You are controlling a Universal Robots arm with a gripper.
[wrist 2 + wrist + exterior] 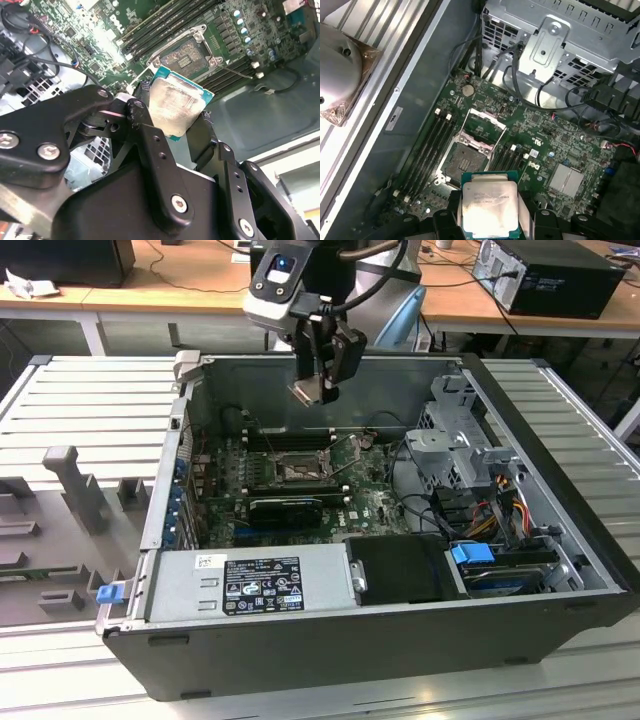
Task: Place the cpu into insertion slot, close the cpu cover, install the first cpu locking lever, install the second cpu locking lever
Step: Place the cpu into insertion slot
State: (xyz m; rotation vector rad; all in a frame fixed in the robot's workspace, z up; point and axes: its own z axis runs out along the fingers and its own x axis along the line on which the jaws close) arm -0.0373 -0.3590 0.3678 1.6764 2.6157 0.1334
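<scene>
The cpu [489, 207] is a flat square chip with a pale silver top and a teal-green edge. It's pinched in my gripper [322, 390], tilted, up in the air above the board. The insertion slot [465, 162] sits bare in the green board: dark frame, greyish centre. The cpu cover [483, 126], a thin silvery frame, is flipped open at one end of the slot.

The arm [283, 285] reaches down from above in the exterior view, wrist [275, 280] turned downward, its black gripper [318, 388] hanging in mid-air. In both wrist views the two fingers [141, 111] press against opposite edges of the cpu [175, 107], holding it clamped between them, clear of any surface.
</scene>
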